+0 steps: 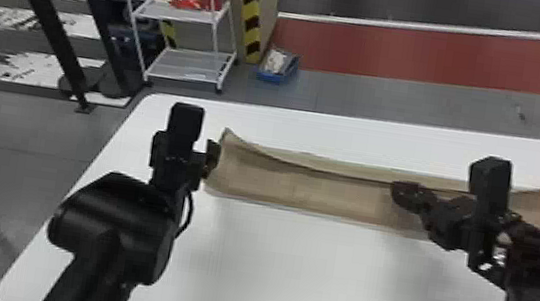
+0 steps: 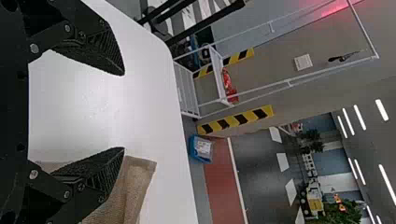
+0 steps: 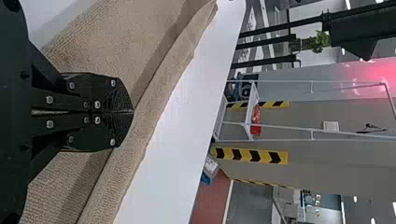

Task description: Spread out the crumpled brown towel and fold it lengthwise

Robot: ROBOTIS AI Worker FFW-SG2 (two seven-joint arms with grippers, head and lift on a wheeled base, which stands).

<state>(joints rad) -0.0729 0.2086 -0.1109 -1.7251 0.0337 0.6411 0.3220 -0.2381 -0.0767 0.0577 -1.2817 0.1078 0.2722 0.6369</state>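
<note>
Brown cloth towel (image 1: 299,187) in long strip across white smooth table (image 1: 267,273), far corners flared. Black flat-fingered left claw (image 2: 124,111) spread apart beside towel's left end; matching right claw (image 3: 132,112) clenched over towel, nothing seen between fingers. Risks: right claw dragging could ruck fold; left claw closing off-corner could miss, or pinch single layer and skew edges.

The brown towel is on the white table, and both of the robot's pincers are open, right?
Not quite: the right pincer is shut, as the right wrist view shows. The left pincer is open, and the brown towel is on the white table.
</note>
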